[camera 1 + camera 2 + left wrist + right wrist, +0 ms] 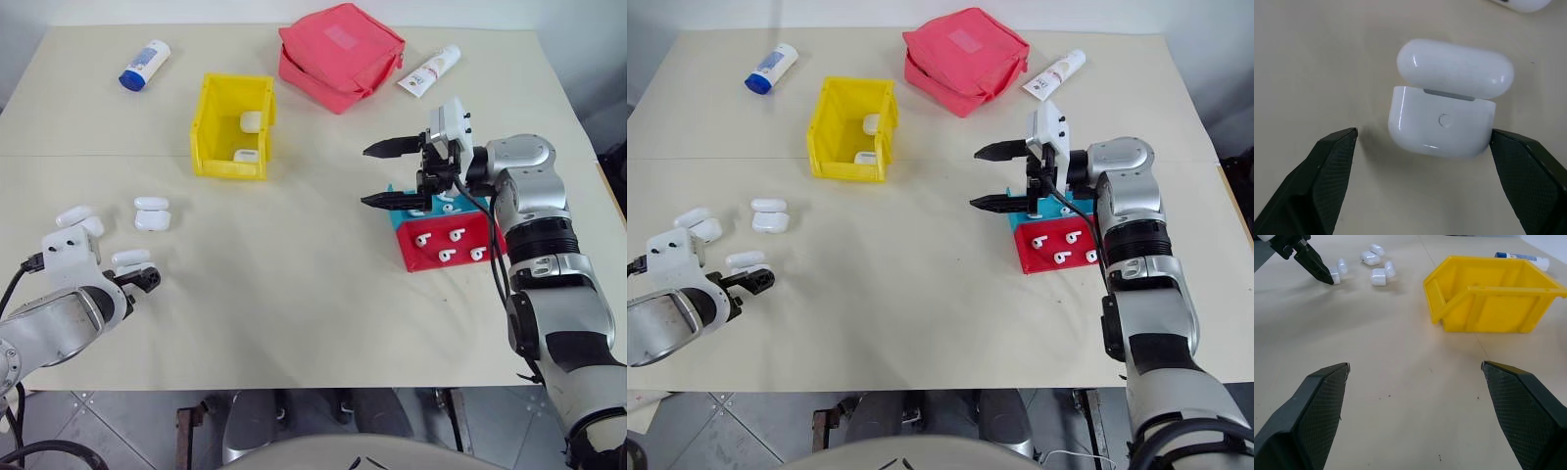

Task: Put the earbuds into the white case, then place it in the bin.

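I saw the white case (1442, 100) lying on the table (313, 294) with its lid raised, between the wide-apart fingers of my left gripper (1425, 147), no writing readable on it, while my right gripper (392, 174), jaws apart, hung beside the red tray (446, 245).

a robot test lab: bare beige table (294, 323) with staged sorting props, grey tiled floor (118, 431) below
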You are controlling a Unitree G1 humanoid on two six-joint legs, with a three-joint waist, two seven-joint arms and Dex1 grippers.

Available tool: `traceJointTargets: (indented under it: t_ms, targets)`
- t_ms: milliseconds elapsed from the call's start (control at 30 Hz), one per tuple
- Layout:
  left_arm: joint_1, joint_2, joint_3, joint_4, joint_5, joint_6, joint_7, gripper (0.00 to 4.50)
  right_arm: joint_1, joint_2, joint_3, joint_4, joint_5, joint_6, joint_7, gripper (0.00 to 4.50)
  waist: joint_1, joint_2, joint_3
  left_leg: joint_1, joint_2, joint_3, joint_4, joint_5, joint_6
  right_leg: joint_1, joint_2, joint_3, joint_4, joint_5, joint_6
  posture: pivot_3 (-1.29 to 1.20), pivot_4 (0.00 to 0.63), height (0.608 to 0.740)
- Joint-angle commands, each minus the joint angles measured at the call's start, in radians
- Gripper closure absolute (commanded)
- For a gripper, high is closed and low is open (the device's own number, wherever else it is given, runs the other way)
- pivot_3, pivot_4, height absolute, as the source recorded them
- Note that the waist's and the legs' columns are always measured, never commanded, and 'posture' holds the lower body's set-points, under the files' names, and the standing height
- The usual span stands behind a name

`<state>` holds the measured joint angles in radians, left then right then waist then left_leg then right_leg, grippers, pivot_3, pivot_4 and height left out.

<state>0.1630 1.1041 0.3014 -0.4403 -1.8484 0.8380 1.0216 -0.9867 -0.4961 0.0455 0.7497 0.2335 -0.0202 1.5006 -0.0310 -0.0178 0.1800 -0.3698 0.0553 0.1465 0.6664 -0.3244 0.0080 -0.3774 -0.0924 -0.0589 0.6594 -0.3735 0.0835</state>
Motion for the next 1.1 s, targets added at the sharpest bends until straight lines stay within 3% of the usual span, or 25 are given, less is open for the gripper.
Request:
traceJointTargets:
  t_ms: [33, 700, 867, 933, 1100]
  targets:
    - [-0.007, 0.039, 0.017, 0.025, 0.024, 0.042, -0.066, 0.03, -0.015, -0.005, -0.006, -0.019, 0.007, -0.006, 0.012, 0.00, 0.000, 0.000, 0.000, 0.000, 0.000, 0.000, 0.000, 0.000, 0.000, 0.000, 0.000, 0.000, 0.000, 0.000, 0.000, 0.00, 0.150, 0.740]
    - [-0.073, 0.044, 0.019, 0.101, 0.190, 0.178, -0.314, 0.03, -0.004, -0.015, -0.010, -0.034, 0.005, 0.000, 0.007, 0.00, 0.000, 0.002, 0.001, 0.000, 0.000, 0.000, 0.000, 0.000, -0.001, 0.000, 0.000, 0.000, 0.000, 0.000, 0.000, 0.00, 0.150, 0.740]
    - [-0.071, 0.027, 0.025, 0.082, 0.201, 0.187, -0.312, 1.25, -0.001, -0.017, -0.012, -0.038, 0.005, 0.001, 0.003, 0.00, -0.001, 0.002, 0.001, 0.000, 0.000, 0.000, 0.000, 0.000, -0.001, 0.000, 0.000, 0.000, 0.000, 0.000, 0.000, 0.00, 0.150, 0.740]
    - [-0.070, 0.013, 0.033, 0.044, 0.283, 0.166, -0.371, 1.72, 0.000, -0.019, -0.014, -0.039, 0.004, -0.001, -0.003, 0.00, -0.001, 0.003, 0.002, 0.000, 0.000, 0.000, -0.001, 0.000, -0.001, 0.000, 0.000, 0.000, 0.000, 0.000, 0.000, 0.00, 0.150, 0.740]
    - [-0.012, -0.044, 0.047, -0.130, 0.610, 0.001, -0.686, 1.72, 0.011, -0.030, -0.020, -0.061, 0.003, 0.007, -0.026, 0.00, -0.001, 0.003, 0.002, -0.001, -0.001, 0.000, -0.001, 0.000, -0.001, -0.001, 0.000, 0.000, 0.000, 0.000, 0.000, 0.00, 0.150, 0.740]
